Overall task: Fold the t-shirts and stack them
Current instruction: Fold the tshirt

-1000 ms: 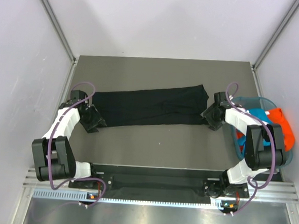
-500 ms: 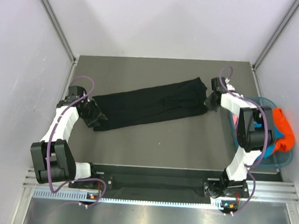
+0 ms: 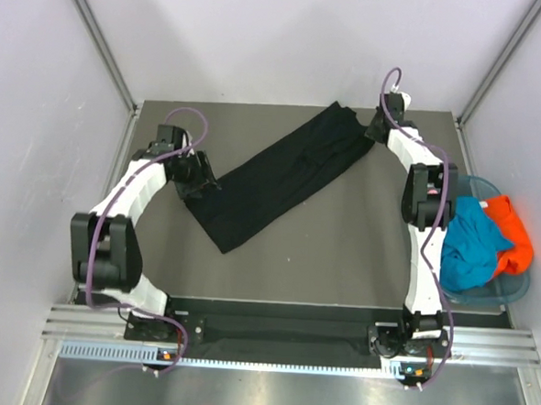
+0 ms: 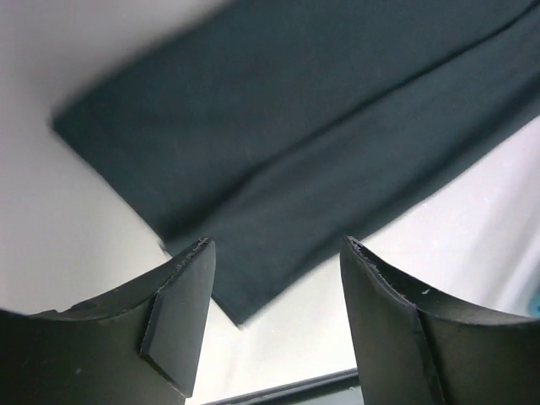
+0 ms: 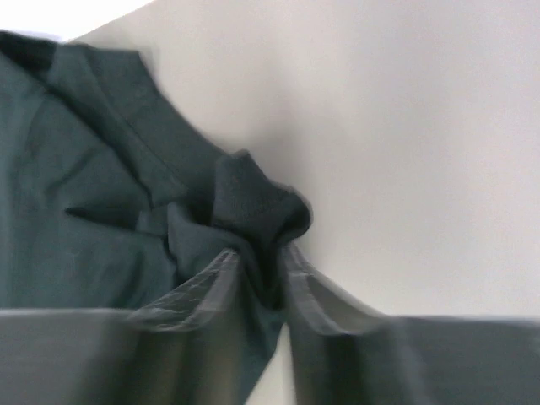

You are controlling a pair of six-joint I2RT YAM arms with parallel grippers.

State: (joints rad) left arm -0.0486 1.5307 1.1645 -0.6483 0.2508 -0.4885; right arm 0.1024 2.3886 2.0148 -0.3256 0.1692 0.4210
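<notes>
Diagonally across the table (image 3: 341, 253) lies the black shirt (image 3: 276, 180), folded into a long strip.
Right gripper (image 5: 261, 278) pinches bunched cloth at its far end; left gripper (image 4: 274, 249) hangs spread, empty, by the near-left end. Teal shirt (image 3: 470, 251) and orange shirt (image 3: 512, 231) fill the basket (image 3: 513, 291).

Left tool (image 4: 274, 249) stands spread wide; right tool (image 5: 261, 257) pinched tight, arm outstretched.

Top external: high, behind the arm bases, looking down on the whole tabletop (image 3: 341, 253) and both arms. Left wrist: close, looking down through the spread left pincer (image 4: 274, 253) at one end of the black t-shirt (image 4: 321, 143). Right wrist: very close, blurry, right pincer (image 5: 261, 274) pinching bunched cloth. All three views share the shirt.
</notes>
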